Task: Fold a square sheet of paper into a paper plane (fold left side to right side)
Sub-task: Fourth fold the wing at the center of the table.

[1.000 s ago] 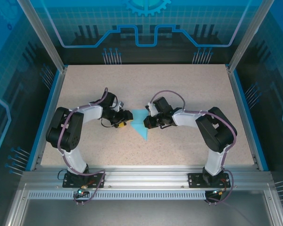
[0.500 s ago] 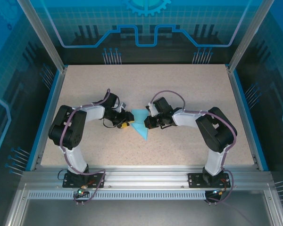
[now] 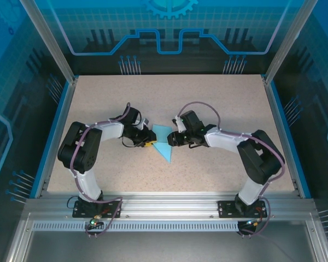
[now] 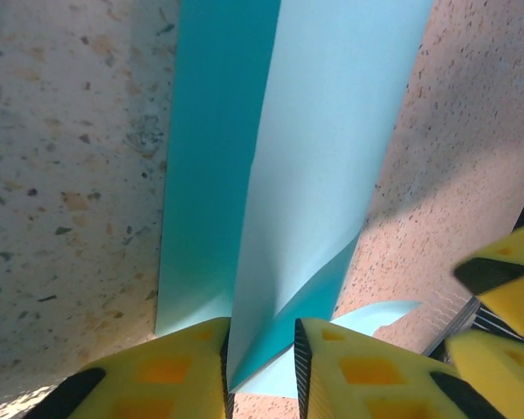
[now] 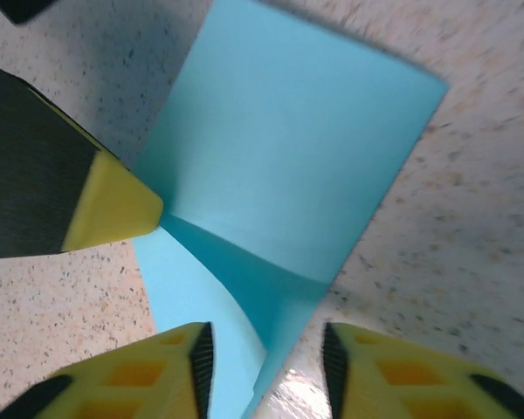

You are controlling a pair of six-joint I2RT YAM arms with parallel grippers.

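The square sheet of paper (image 3: 163, 147) is a creased light-blue pointed shape lying mid-table, its tip toward the near edge. My left gripper (image 3: 148, 142) is at the paper's left edge. In the left wrist view a raised flap of the paper (image 4: 323, 131) stands between the left gripper's (image 4: 262, 371) yellow fingers, which are narrowly apart, and rests against the left pad. My right gripper (image 3: 171, 140) is at the paper's right edge. Its fingers (image 5: 266, 367) stand open astride a lifted fold of the paper (image 5: 288, 157), not pinching it.
The speckled beige table (image 3: 208, 103) is framed by blue rails and aluminium posts. Both arms reach inward and their fingertips nearly meet over the paper. The left gripper's finger (image 5: 79, 196) shows close by in the right wrist view.
My right gripper has opened and let go of the paper's right edge. My left gripper has slid right onto the paper, its jaws narrowing around the raised flap.
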